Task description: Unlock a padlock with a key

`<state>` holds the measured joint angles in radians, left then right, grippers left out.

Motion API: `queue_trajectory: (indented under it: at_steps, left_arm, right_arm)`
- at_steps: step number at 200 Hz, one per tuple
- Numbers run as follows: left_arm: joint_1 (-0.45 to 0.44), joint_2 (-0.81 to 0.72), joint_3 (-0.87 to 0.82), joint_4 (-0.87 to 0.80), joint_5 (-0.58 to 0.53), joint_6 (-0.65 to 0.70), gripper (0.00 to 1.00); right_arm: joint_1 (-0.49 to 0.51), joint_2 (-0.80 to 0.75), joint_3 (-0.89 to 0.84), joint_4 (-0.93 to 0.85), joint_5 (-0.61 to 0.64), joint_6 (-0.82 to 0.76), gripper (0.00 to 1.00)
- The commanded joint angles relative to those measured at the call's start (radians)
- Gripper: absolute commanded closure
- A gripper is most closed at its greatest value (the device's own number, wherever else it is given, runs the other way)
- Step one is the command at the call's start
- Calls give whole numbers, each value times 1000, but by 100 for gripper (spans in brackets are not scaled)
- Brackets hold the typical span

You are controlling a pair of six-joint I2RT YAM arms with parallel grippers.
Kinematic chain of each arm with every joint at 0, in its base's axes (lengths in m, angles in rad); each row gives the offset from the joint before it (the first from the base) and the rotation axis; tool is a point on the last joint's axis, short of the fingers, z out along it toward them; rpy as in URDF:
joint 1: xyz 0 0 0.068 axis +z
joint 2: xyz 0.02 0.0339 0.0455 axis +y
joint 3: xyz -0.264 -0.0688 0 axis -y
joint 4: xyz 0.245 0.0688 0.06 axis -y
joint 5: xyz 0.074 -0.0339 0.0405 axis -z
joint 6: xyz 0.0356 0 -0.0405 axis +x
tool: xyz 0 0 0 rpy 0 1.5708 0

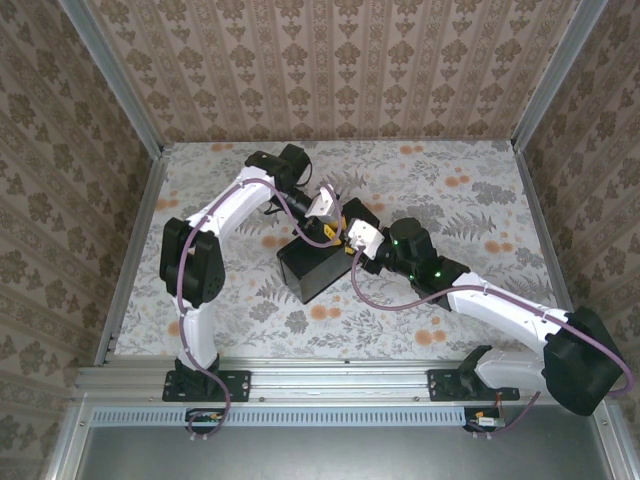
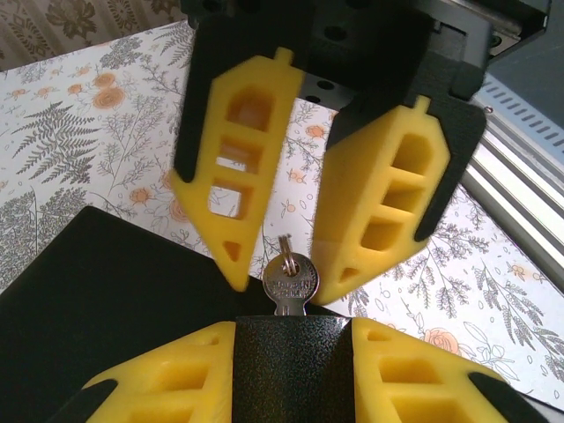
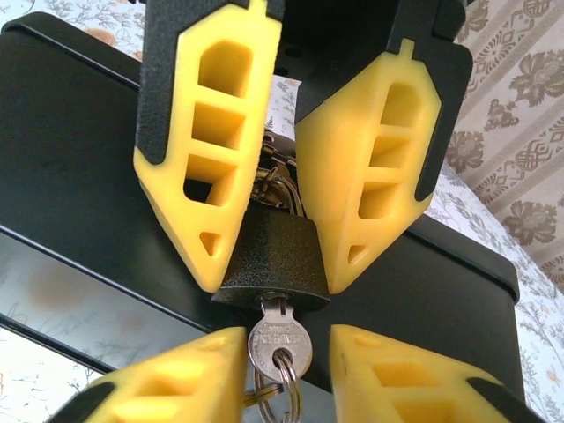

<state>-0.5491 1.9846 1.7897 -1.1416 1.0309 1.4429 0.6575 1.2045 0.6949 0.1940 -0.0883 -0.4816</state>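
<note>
Over the black box point(image 3: 79, 159) mid-tabletop, the left claw point(image 2: 291, 335) clamps the padlock point(image 3: 273, 260), whose inserted key point(image 3: 280, 342) points lengthwise straight into the right claw point(image 3: 284, 335), its fingers flanking the key's head, gripping or not I cannot tell.

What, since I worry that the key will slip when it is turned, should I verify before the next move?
1. The left gripper clamps the padlock: ok, a finger presses on each side of its body.
2. The key is seated in the padlock: ok, only its head sticks out.
3. The key's head lies between the fingers of the right gripper: ok, one finger on each side.
4. Right grip firm on the key: cannot tell; thin gaps seem to show.
5. The key ring hangs free of the fingers: cannot tell.
6. Lock already released: cannot tell, its top is hidden.
</note>
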Motion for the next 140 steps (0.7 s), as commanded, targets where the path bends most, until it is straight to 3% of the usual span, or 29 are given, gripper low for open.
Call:
queue_trajectory:
  at_steps: [1,67,90,140]
  left_arm:
    - [-2,-63,34,-2,43,-15,82]
    - [-15,-64,35,17,47,-29,84]
    - [-24,-86,2,79,39,-65,85]
    - [-28,-146,-102,264,3,-166,83]
  right_arm:
    - [7,-2,31,0,25,-9,79]
    - [9,-28,27,-10,23,43,100]
    - [10,-28,66,-79,-16,115,100]
    - [-63,-43,112,-146,-212,549,100]
